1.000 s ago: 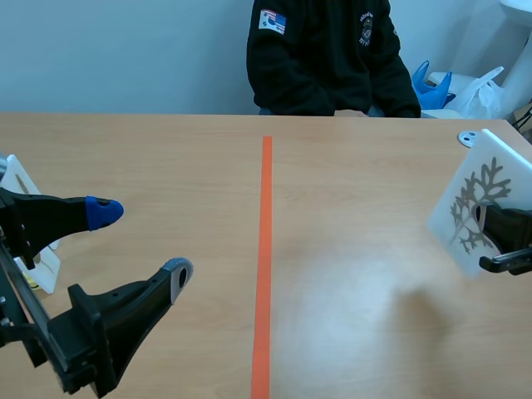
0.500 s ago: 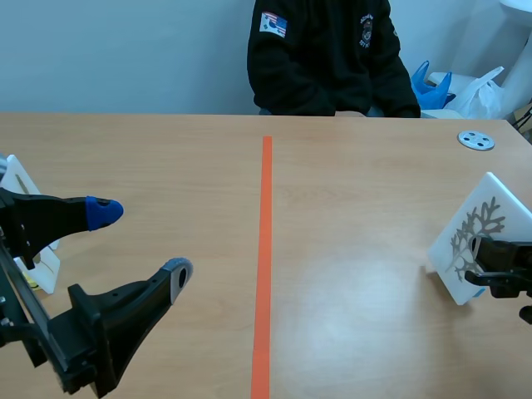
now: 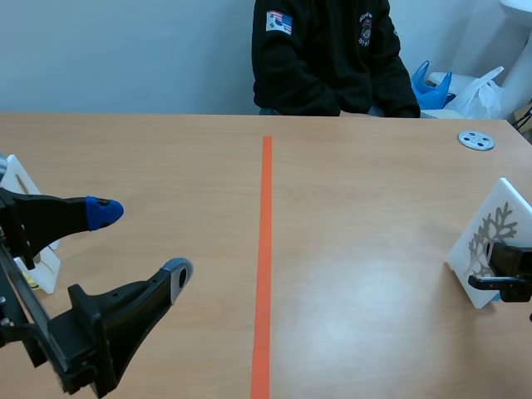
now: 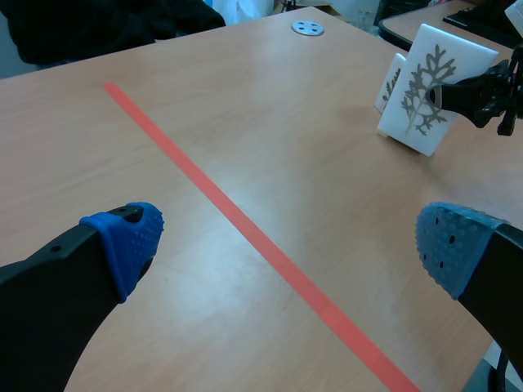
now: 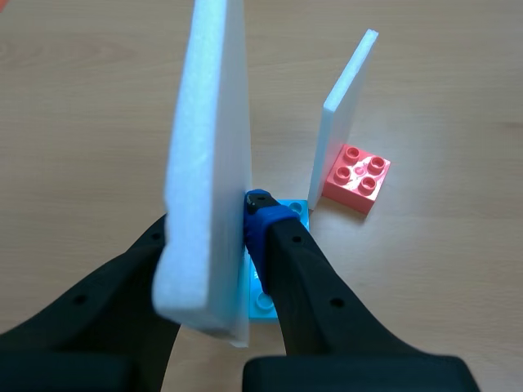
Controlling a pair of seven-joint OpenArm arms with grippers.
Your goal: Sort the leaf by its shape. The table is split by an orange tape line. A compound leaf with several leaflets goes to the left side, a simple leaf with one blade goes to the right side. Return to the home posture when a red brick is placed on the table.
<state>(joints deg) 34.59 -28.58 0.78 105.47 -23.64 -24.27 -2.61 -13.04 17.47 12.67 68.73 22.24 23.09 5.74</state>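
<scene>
Wooden tabletop (image 3: 357, 191): at its near left corner the left claw (image 3: 141, 245) gapes empty; by the right edge the right claw (image 5: 208, 219) pinches the white leaf card (image 3: 492, 241). An orange tape line (image 3: 265, 249) runs toward a person (image 3: 332, 58) before a pale wall (image 3: 125, 50)

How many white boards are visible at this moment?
3: one board in the right gripper, a second board just beyond it, a third board partly hidden behind the left gripper. More may be hidden.

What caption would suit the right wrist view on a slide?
Right pincer shut on a white card; a second card stands ahead, beside a red brick.
</scene>
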